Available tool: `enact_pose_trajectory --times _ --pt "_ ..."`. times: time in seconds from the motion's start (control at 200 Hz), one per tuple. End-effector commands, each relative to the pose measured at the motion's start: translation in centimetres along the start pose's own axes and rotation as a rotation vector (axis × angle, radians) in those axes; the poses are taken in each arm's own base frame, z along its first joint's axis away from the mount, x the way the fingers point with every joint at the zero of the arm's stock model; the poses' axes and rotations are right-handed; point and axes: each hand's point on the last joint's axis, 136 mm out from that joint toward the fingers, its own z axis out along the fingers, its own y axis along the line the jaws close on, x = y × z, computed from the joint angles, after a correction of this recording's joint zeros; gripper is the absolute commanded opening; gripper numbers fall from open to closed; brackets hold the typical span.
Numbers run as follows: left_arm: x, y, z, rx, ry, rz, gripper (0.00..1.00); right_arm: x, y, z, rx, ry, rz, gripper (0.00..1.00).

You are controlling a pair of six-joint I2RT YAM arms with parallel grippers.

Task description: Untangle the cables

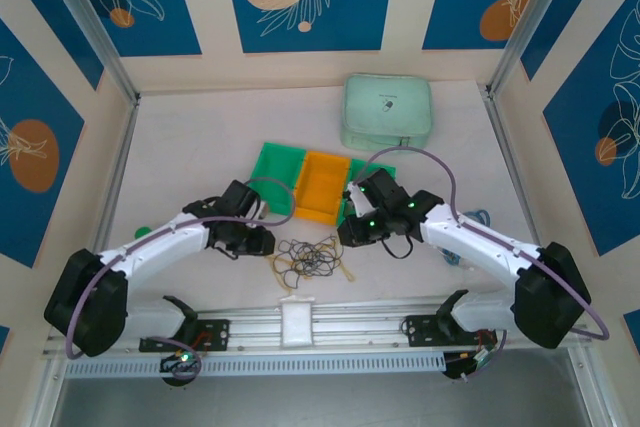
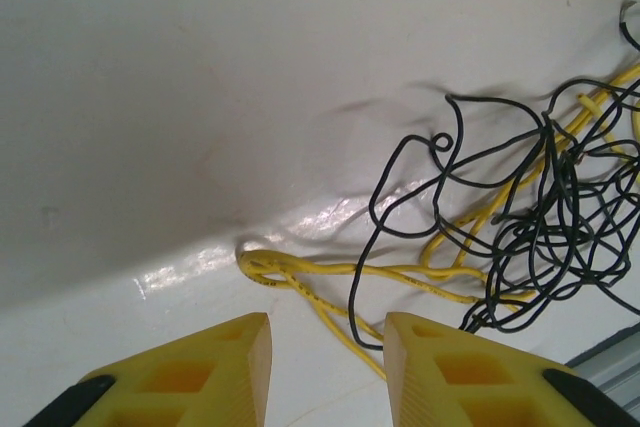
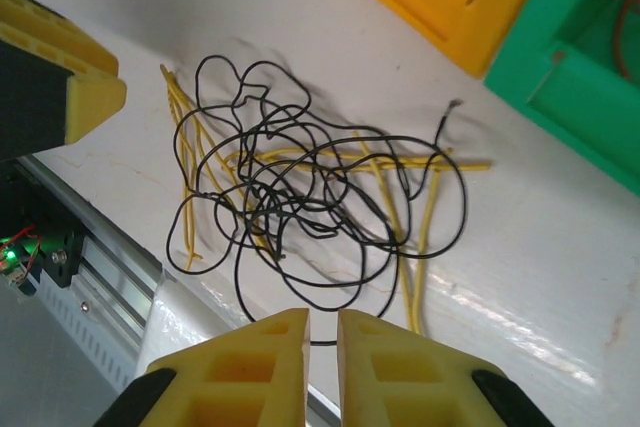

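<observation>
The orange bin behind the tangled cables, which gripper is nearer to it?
Right. The right gripper sits just beside the orange bin, at its near right corner; the left gripper is farther off to its near left.

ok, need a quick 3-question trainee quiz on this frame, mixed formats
1. True or false: the black and yellow cables lie in one tangled pile on the table.
2. What sits right of the orange tray in the right wrist view? A) mint pouch B) green tray C) blue box
3. Fill in: the left gripper has a ___ cable between its fingers.

Key: 1 true. 2 B, the green tray. 3 yellow; the jaws stand apart, not closed on it.
</observation>
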Motion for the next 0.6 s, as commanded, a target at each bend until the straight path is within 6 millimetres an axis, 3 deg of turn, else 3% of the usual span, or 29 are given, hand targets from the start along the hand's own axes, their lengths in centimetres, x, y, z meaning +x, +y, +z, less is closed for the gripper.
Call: enact_pose_trajectory --times 0.0,0.14,0.23,0.43,0.595 --pt "-1.0 -0.3 -0.3 0.015 -0.040 -0.011 0.35 -0.7 2.8 0.6 -0.048 0.002 -0.009 0.18" --pt "-2.3 -0.3 -2.0 0.018 -0.158 -0.016 0.35 -0.4 4.9 2.5 -0.039 0.050 -0.009 0.23" --pt "-2.9 -0.3 -3.5 0.024 -0.235 -0.019 0.41 0.1 5.7 3.7 -0.005 0.102 0.004 0.24" --pt "-3.3 0.2 -5.8 0.029 -0.332 -0.027 0.48 1.3 5.9 6.3 0.136 0.181 0.046 0.27" --pt "-3.4 0.2 -6.6 0.043 -0.354 -0.028 0.49 1.8 6.7 7.8 0.132 0.205 0.076 0.31"
